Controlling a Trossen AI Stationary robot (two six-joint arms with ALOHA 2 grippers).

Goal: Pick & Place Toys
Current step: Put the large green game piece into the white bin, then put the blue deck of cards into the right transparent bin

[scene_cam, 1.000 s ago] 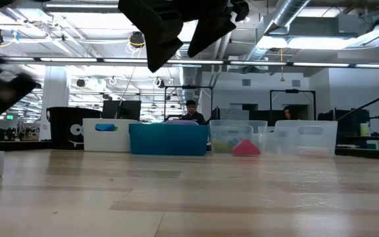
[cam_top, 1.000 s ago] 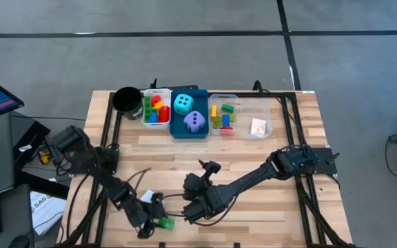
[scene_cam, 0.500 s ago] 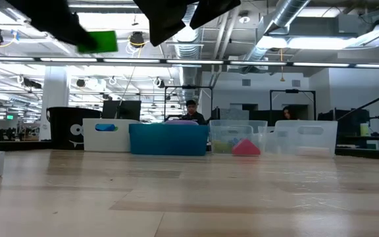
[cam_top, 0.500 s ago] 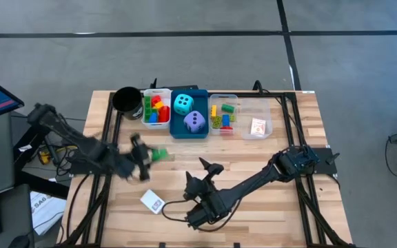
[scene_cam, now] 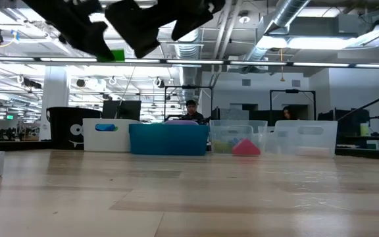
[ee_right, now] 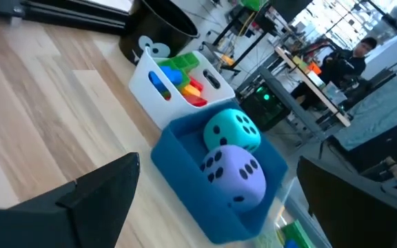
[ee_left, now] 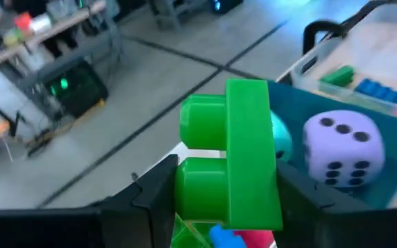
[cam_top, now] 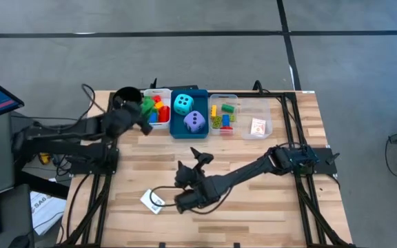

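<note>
My left gripper [cam_top: 144,111] is shut on a green brick [cam_top: 148,107], high over the left rim of the white tray [cam_top: 156,91] that holds several coloured bricks. The brick also shows in the left wrist view [ee_left: 234,165] and the low view [scene_cam: 116,55]. My right gripper [cam_top: 178,200] is open and empty above the near middle of the table, beside a small white box [cam_top: 151,201] lying flat. A cyan die [cam_top: 182,104] and a purple die [cam_top: 194,122] sit in the blue tray [cam_top: 189,133]. My left gripper pinches the green brick between its two fingers [ee_left: 154,196]. The studded side [ee_left: 188,189] faces one finger and the flat side the other. The fingers reach in from the table's left. The brick is lifted clear, above the white tray.
A black cup [cam_top: 125,98] stands left of the white tray. Two clear trays [cam_top: 224,112] [cam_top: 257,124] with bricks and a card stand right of the blue tray. Bare wood lies between the trays and my right arm [cam_top: 253,172].
My left gripper has risen from the table's near edge with the green brick and carried it toward the far edge, to over the white tray. The small white box it had hidden now shows. My right gripper has moved a little toward the table's far edge and up.
</note>
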